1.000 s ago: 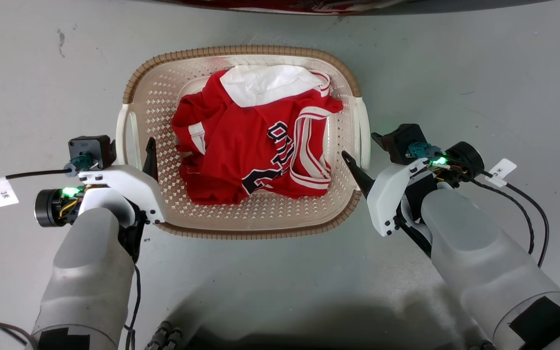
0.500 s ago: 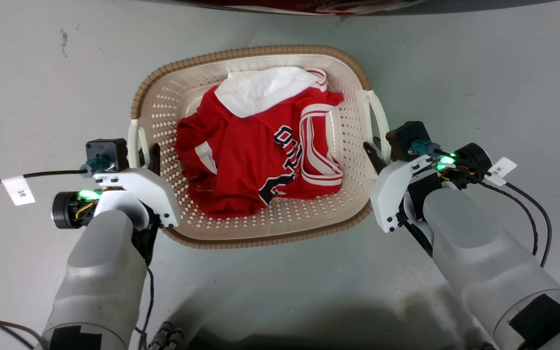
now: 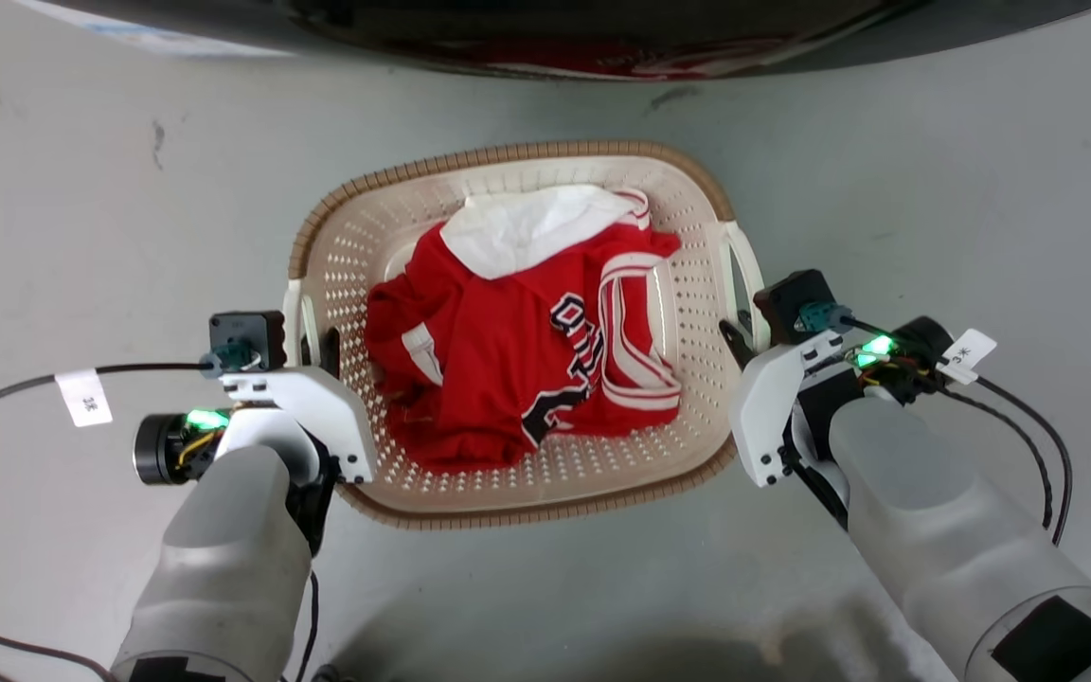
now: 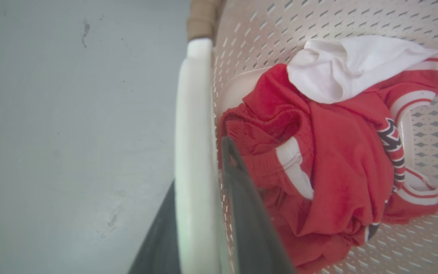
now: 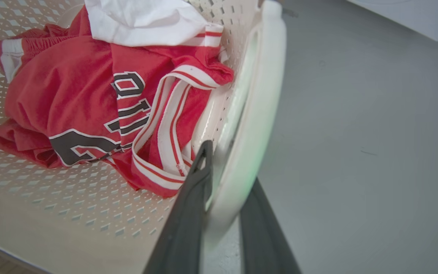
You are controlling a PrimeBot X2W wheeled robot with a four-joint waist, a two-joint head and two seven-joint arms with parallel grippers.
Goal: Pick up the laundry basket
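The laundry basket (image 3: 508, 156), with red clothes (image 3: 527, 369) inside it, is being held over the grey floor (image 3: 81, 189); whether it is being carried clear of the floor cannot be told. The basket's left handle (image 4: 192, 152) is being pinched by the left pincer (image 3: 316, 343), which is nearly closed around it. The right handle (image 5: 257, 114) is being pinched likewise by the right pincer (image 3: 744, 332). For a good lift, both sides are probably best being raised together and level, with firm grips, so that the thin handles are not being let slip.
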